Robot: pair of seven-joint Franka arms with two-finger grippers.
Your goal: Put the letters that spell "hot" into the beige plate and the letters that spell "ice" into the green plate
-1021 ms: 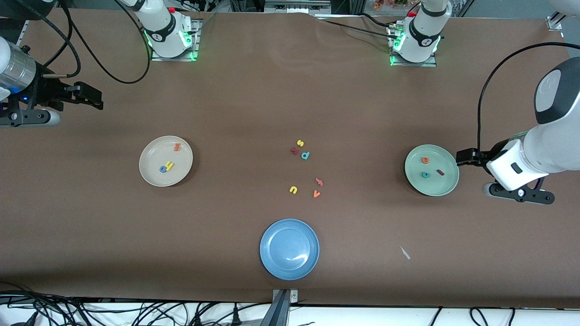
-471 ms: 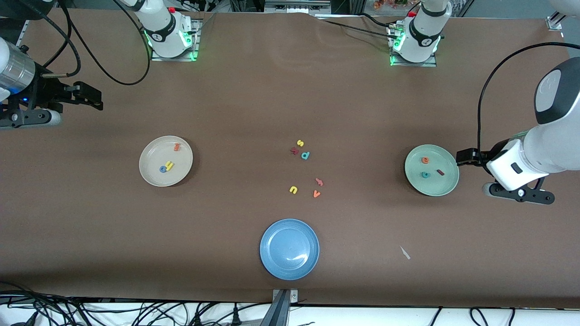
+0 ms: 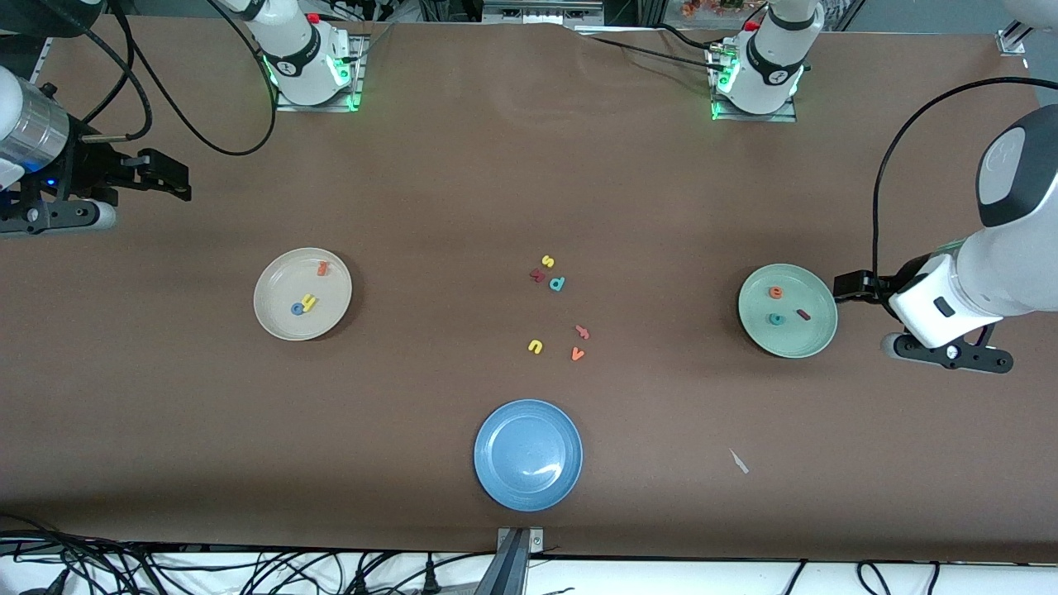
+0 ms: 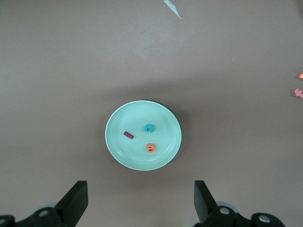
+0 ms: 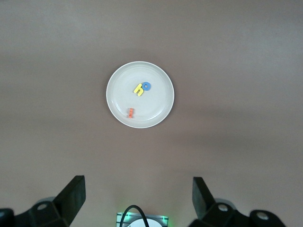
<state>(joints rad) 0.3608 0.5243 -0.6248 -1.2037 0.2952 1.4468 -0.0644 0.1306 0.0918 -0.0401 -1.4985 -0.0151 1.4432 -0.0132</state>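
Yellow h (image 3: 309, 302), blue o (image 3: 297, 309), orange t (image 3: 322, 268) lying in beige plate (image 3: 277, 318), c (image 3: 775, 319), e (image 3: 775, 292), i (image 3: 802, 314) lying crosswise in green plate (image 3: 806, 343), brown table (image 3: 430, 190), left gripper (image 4: 141, 201) hovering spread beside green plate, right gripper (image 5: 137, 198) hovering spread over table's right-arm end.

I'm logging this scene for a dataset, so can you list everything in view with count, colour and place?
beige plate: one, cream-beige, toward the right arm's end of the table.
letters that spell "hot": three in the beige plate, yellow h touching blue o, orange t apart.
green plate: one, mint green, toward the left arm's end.
letters that spell "ice": three in the green plate, orange e, teal c, dark red i.
blue plate: one, blue, nearest the front camera.
loose letters: six, yellow, teal, red, orange, mid-table.
white scrap: one, on the table.
right gripper: open, over the table, waiting.
left gripper: open, beside the green plate, waiting.
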